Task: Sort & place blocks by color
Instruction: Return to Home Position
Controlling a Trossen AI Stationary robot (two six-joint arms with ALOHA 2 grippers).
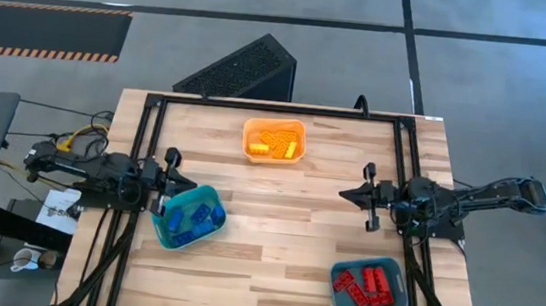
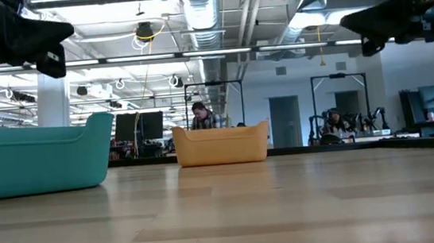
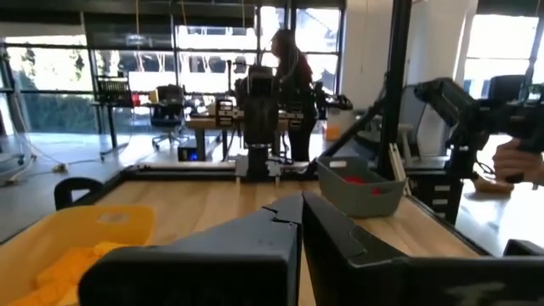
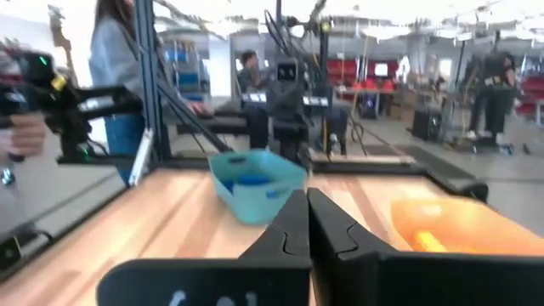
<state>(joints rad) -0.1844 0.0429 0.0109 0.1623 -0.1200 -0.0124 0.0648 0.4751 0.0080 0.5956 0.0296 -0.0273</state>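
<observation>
- Left gripper (image 1: 193, 183) hung above the left side of the table (image 1: 284, 245), just over the far rim of the left teal bin (image 1: 159, 224). Its two fingers were pressed together at the tips with nothing between them.
- Right gripper (image 1: 343, 192) hung above the right side of the table, pointing toward the middle, well apart from every bin. Its fingers likewise met at the tips and gripped nothing.
- Both arms lay low and drawn back along the table's side edges, the grippers facing each other across the bare wood.
- Yellow blocks (image 1: 279, 146) lay heaped inside the orange bin (image 1: 246, 138), which stood at the far middle of the table.
- Blue blocks (image 1: 192, 218) filled the left teal bin, which sat slightly askew.
- Red blocks (image 1: 367, 285) lay in the right teal bin (image 1: 336, 298), at the near right corner.
- Beyond the table, a person (image 3: 289, 68) stood at a workbench in the room.
</observation>
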